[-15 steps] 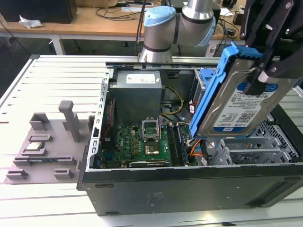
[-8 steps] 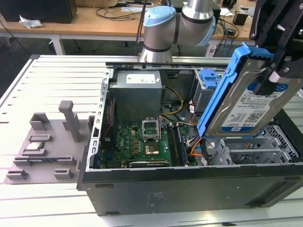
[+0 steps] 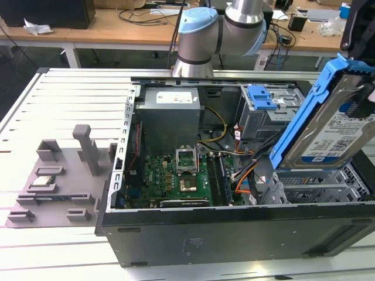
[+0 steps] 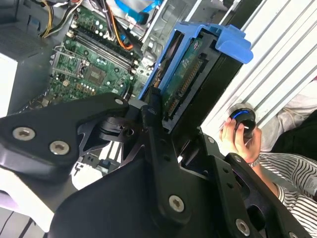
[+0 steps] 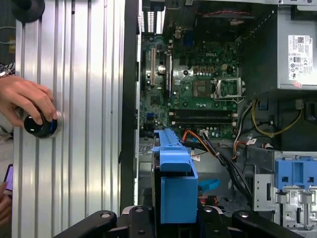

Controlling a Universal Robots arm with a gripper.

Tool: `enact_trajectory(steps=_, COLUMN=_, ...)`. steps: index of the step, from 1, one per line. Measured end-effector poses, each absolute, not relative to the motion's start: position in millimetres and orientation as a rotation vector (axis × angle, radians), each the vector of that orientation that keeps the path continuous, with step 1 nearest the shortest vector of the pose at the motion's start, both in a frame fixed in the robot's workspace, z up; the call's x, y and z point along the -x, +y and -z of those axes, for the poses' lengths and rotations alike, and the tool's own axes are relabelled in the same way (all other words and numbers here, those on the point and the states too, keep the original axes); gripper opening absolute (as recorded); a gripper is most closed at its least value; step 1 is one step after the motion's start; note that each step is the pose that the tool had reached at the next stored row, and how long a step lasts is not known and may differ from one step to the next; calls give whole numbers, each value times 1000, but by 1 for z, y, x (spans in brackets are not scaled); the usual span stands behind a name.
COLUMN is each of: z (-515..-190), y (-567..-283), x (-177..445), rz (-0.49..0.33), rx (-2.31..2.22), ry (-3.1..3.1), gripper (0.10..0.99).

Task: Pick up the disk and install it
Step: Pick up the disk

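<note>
The disk (image 3: 328,126) is held in the air above the open computer case (image 3: 234,228), at the corner nearest the exterior view's right. It touches nothing but the gripper (image 4: 179,126), whose black fingers (image 4: 153,116) are clamped against its two broad faces.

In the exterior view the disk is tilted. Its long axis climbs from low on the exterior view's left to high on the right. The labelled face is turned towards that camera. It is a flat silver rectangle with a white and blue barcode label, and bright blue plastic rails run along its long sides. In the second wrist view its underside shows a green circuit board.

Directly below it lies a perforated metal bay (image 3: 328,184) inside the case, with open air between the two. Towards the exterior view's left of the disk, deeper in the case, stands a grey drive cage (image 3: 266,111) with a blue latch. Orange and black cables (image 3: 246,175) run in the gap between cage and bay. Further left are the green motherboard (image 3: 176,178) and the grey power supply (image 3: 170,114).

The case rests on a slatted metal table (image 3: 70,99). A grey parts tray (image 3: 55,181) sits well apart at the exterior view's left. In the first wrist view a person's hand (image 5: 27,101) rests on a round knob (image 5: 39,126) on the table beside the case.
</note>
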State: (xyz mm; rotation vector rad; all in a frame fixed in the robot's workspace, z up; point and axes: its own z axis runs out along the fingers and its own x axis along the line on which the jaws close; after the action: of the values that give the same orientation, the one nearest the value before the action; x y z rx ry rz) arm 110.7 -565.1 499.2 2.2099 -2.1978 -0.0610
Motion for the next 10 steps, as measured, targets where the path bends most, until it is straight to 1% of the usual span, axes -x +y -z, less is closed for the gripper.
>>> enact_trajectory(steps=5, z=-499, y=-565, x=-135, rz=61, rx=-2210, ry=-2198, gripper=361)
enact_trajectory(steps=10, z=-499, y=-565, x=-143, rz=61, rx=-2210, ry=-2198, gripper=361)
